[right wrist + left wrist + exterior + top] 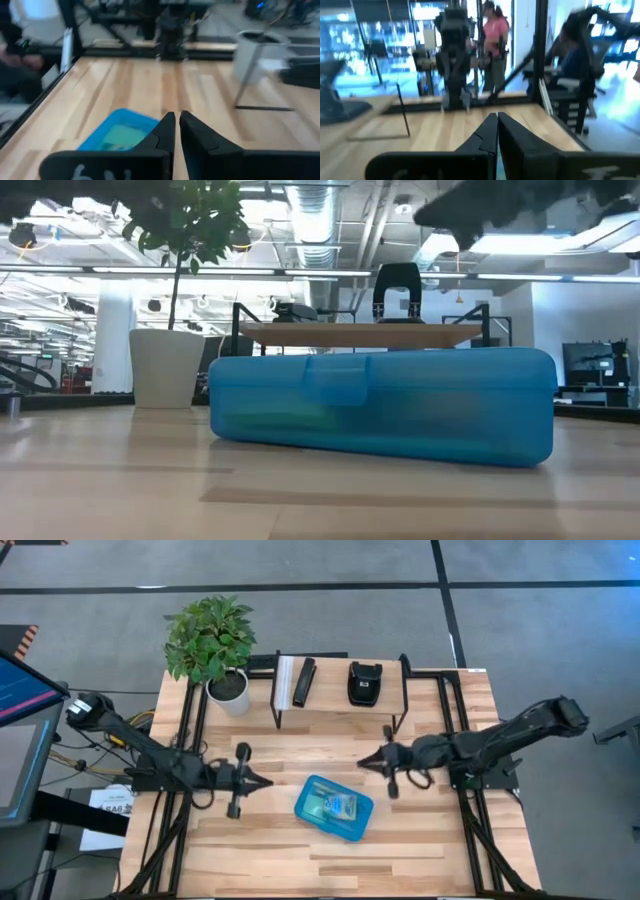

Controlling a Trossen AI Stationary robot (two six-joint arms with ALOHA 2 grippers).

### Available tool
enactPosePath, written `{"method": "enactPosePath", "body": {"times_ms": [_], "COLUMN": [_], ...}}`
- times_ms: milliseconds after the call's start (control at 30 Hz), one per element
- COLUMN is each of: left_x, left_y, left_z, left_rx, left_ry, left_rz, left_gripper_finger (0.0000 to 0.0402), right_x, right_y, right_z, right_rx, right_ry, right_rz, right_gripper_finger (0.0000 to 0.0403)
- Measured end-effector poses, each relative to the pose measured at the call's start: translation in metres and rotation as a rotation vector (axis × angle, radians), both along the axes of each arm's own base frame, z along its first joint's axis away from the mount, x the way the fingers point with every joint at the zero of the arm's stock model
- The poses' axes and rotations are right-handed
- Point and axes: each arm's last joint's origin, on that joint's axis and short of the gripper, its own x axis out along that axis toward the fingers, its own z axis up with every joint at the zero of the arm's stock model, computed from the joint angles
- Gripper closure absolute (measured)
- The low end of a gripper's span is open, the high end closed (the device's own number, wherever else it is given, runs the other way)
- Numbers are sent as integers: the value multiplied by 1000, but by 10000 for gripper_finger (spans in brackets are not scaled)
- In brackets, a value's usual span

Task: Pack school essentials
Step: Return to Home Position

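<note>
Blue case (380,405) lies shut, contents (337,806) blurred inside; left gripper (266,781) and right gripper (362,762) show narrow, empty fingers.

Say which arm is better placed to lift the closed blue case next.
Right, marginally. Both grippers hang shut, about equally near the blue case, but the right gripper has it plainly in its wrist view; the left gripper faces past it.

Open-plan robotics lab
Exposed ceiling ducts (318,215) and strip lights (60,268) hang above a wooden workbench (330,860); a person (495,45) stands beyond it.
</note>
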Motion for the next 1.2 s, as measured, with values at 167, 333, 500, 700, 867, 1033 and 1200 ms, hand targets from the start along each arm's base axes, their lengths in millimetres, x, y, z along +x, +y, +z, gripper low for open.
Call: {"method": "enactPosePath", "body": {"times_ms": [167,333,500,700,867,1033,1200], "left_x": [1,-8,-37,-86,-107,-97,-90], "left_y": [31,61,74,77,78,77,77], "left_z": [6,17,31,39,31,17,-11], "left_rx": [-1,-22,-16,14,-2,10,4], "left_ry": [-43,-81,-135,-234,-205,-93,-81], "left_rz": [0,25,53,95,124,121,116], "left_gripper_finger": [401,401,401,401,401,401,401], "right_x": [-30,-54,-73,-97,-113,-123,-129], "right_y": [-23,-35,-37,-40,-43,-48,-50], "right_z": [-13,-21,-22,-29,-53,-73,-76], "right_rx": [11,15,-4,-19,-16,-9,1], "right_ry": [-128,-183,-245,-337,-391,-400,-381], "right_rz": [-82,-126,-122,-122,-166,-218,-248], "right_gripper_finger": [377,397,390,398,399,399,400]}}
